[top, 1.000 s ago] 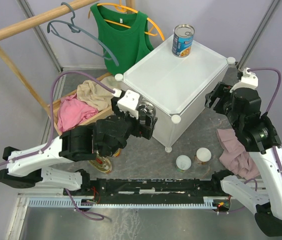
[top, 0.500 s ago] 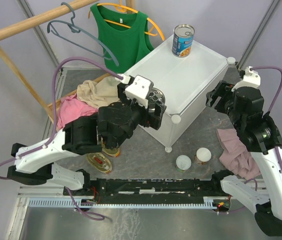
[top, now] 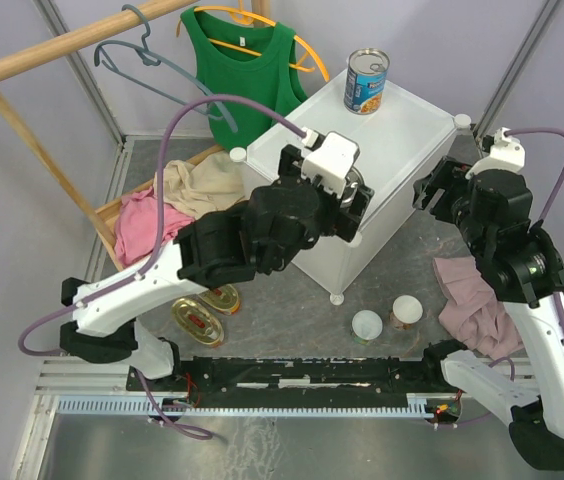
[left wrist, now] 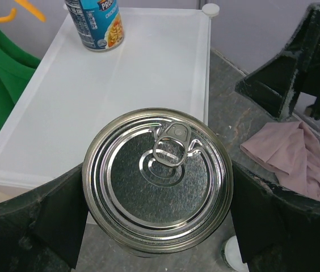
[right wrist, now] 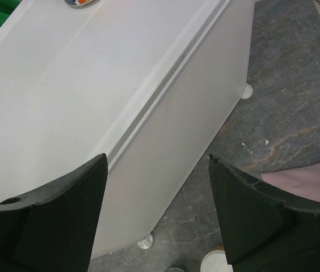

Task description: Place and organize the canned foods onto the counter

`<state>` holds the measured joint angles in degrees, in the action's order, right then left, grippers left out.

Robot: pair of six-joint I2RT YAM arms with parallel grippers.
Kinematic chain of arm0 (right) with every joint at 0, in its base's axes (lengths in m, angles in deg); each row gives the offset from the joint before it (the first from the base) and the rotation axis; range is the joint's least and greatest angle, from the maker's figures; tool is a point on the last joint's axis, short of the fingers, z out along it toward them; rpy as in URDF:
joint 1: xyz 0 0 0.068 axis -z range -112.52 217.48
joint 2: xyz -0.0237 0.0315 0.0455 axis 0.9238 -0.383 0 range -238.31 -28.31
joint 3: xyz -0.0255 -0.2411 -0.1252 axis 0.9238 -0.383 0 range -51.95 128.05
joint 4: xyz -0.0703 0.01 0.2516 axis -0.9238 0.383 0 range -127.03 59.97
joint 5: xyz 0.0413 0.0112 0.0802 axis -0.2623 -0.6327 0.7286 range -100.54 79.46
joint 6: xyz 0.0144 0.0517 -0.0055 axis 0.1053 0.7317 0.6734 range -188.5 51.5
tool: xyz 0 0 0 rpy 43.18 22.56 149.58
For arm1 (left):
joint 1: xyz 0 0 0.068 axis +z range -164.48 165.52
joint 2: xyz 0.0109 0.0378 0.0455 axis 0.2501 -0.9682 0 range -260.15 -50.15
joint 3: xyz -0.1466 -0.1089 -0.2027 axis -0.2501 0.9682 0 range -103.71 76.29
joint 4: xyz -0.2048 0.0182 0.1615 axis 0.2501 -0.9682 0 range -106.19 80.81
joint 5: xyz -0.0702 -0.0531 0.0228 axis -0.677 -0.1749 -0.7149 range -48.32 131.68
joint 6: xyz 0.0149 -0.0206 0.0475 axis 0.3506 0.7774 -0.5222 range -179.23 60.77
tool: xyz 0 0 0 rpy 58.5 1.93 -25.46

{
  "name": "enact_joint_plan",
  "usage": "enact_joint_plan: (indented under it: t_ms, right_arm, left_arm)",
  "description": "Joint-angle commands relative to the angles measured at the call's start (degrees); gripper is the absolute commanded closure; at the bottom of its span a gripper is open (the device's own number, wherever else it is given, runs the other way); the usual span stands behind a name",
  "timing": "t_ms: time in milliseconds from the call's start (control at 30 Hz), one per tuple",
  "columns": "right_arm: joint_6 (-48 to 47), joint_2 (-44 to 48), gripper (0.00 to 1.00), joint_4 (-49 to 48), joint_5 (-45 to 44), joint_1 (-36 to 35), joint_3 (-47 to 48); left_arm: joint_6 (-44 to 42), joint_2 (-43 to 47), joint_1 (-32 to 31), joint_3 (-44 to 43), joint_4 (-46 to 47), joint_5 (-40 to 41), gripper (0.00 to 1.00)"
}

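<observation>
My left gripper [top: 349, 193] is shut on a tall steel can [left wrist: 157, 178], its ring-pull lid facing the wrist camera, and holds it above the near part of the white counter [top: 392, 140]. A second tall can [top: 367, 82] with a blue label stands upright at the counter's far corner. On the floor in front of the counter are two small white-lidded cans [top: 367, 324] [top: 407, 309]. Two flat gold tins [top: 194, 320] [top: 224, 298] lie under my left arm. My right gripper [right wrist: 157, 209] hangs open and empty beside the counter's right side.
A wooden tray [top: 110, 213] of clothes sits left of the counter. Behind it a green top [top: 242, 70] and a grey hanger [top: 152, 60] hang from a wooden rail. A pink cloth [top: 472, 300] lies on the floor under my right arm.
My left arm has risen and swung right, carrying the steel can from already high up by the counter's front to above its top. The right arm has barely moved.
</observation>
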<state>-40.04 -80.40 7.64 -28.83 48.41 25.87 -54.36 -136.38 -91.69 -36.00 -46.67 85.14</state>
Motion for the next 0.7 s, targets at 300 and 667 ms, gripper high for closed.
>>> enact_joint_plan:
  t_ms: [300,667]
  right_arm:
    - [-0.76,-1.81,0.20,-2.91,-1.39,-0.27,3.32]
    - [-3.24,-3.41,0.18,-3.73,-1.67,-0.27,5.14]
  left_arm:
    - [2.62,-7.39,14.91,-12.98,10.33,-18.95,0.97]
    - [10.31,-15.46,22.74,-20.14,13.00,-34.08,0.97]
